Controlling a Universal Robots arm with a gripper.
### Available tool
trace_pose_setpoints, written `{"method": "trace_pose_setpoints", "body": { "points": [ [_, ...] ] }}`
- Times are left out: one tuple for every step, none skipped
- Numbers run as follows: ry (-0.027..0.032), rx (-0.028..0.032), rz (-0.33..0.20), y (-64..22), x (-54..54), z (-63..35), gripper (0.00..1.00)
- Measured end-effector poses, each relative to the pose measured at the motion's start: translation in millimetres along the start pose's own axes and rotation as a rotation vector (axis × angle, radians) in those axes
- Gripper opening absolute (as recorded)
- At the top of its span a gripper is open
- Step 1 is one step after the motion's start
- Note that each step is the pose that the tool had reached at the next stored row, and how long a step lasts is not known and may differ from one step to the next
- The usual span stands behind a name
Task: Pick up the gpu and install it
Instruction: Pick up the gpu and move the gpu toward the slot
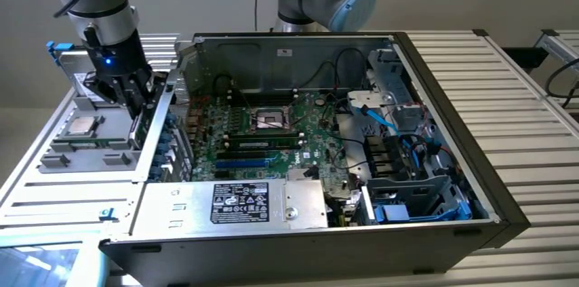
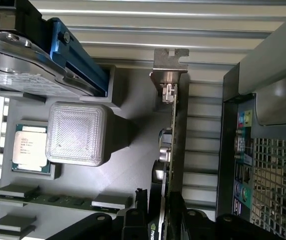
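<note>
1. Left of the open computer case [image 1: 452, 63] in the exterior view, the gripper [image 1: 134, 105] hangs low over the grey parts tray [image 1: 54, 185], just beside the case wall.
2. And there's the gpu [image 2: 174, 125], standing on its edge in the tray, seen edge-on from the wrist, silver end bracket [image 2: 170, 62] at the far end!
3. The gripper sits right astride the card's near end, black shroud on one side, green board on the other.
4. Are the jaws pinching the card or merely close around it? I cannot tell.
5. The card has not left the tray, and the motherboard [image 1: 262, 131] inside the case shows its blue slots [image 1: 244, 163] bare.
6. Elsewhere in the tray, well apart from the card, lies a processor chip [image 2: 30, 147], with a pale ribbed block [image 2: 78, 132] just beside it.
7. A narrow green RAM stick [image 2: 58, 201] lies near the block.
8. A metal drive with a blue rail [image 2: 78, 55] rests at the tray's far corner.
</note>
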State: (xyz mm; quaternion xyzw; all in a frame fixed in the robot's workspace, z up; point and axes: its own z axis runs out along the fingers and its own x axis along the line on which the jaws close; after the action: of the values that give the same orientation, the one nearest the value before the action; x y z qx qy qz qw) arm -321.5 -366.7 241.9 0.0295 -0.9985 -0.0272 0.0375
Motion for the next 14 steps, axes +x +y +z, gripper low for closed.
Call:
{"method": "trace_pose_setpoints", "body": {
  "points": [
    [0.0002,0.0001,0.0,0.0,0.0,0.0,0.31],
    [0.0002,0.0002,0.0,-0.1,0.0,0.0,0.31],
    [0.0002,0.0001,0.0,0.0,-0.1,0.1,0.31],
    [0.0,0.0,0.0,0.0,-0.1,0.1,0.31],
    [0.0,0.0001,0.0,-0.1,-0.1,0.1,0.31],
    [0.0,0.0,0.0,0.0,-0.1,0.1,0.29],
    [0.0,0.0,0.0,-0.2,-0.2,0.1,0.29],
    [0.0,0.0,0.0,-0.4,-0.4,0.1,0.29],
    [-0.0004,0.0,0.0,-0.6,-0.8,0.1,0.29],
    [-0.0005,-0.0001,0.0,-1.0,-1.9,0.0,0.29],
    [-0.0008,-0.0001,0.0,-1.7,-3.5,-0.1,0.29],
    [0.0001,0.0,0.0,-2.2,-5.2,-0.4,0.29],
    [0.0007,0.0002,0.001,-2.4,-6.6,-0.8,0.29],
    [-0.0001,0.0003,0.001,-2.4,-7.5,-0.8,0.29]
  ]
}}
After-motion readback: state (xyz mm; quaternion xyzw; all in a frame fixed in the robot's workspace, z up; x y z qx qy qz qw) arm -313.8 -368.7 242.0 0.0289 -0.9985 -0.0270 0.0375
